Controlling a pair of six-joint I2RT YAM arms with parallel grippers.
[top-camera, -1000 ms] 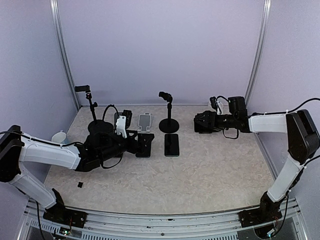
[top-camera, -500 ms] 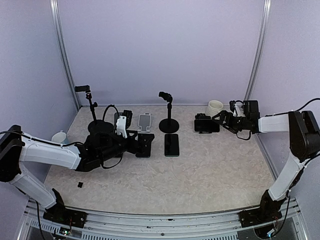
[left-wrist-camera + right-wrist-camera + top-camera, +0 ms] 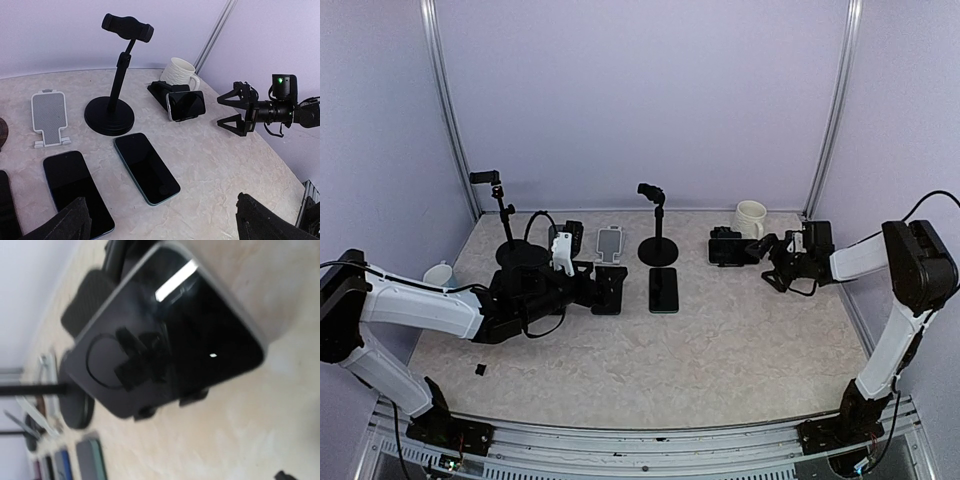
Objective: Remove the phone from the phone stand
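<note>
The right gripper (image 3: 771,262) hangs low over the table with its two fingers spread wide and nothing between them. Straight ahead of its fingertips, near but clearly apart from them, is the phone (image 3: 186,104). It sits propped landscape on the small black phone stand (image 3: 159,88), leaning back, with its dark screen turned toward that gripper and a strip of bare table (image 3: 225,160) between the two. In the right wrist view the phone (image 3: 165,335) fills most of the frame, tilted and blurred. The short tabs under its lower edge are probably the stand's lip, though the blur makes that hard to confirm. A white mug (image 3: 177,72) stands just behind the stand, on the side away from the gripper. The left gripper (image 3: 610,288) is also opened wide and holds nothing. It is well apart from the propped phone, which lies far ahead of it and off to its right. Directly below and in front of its fingers, two other phones lie flat on the table, a teal-edged phone (image 3: 146,167) and a dark phone (image 3: 75,182). Beyond them stand a tall clamp stand (image 3: 111,112) on a round base and a white folding stand (image 3: 49,112).
</note>
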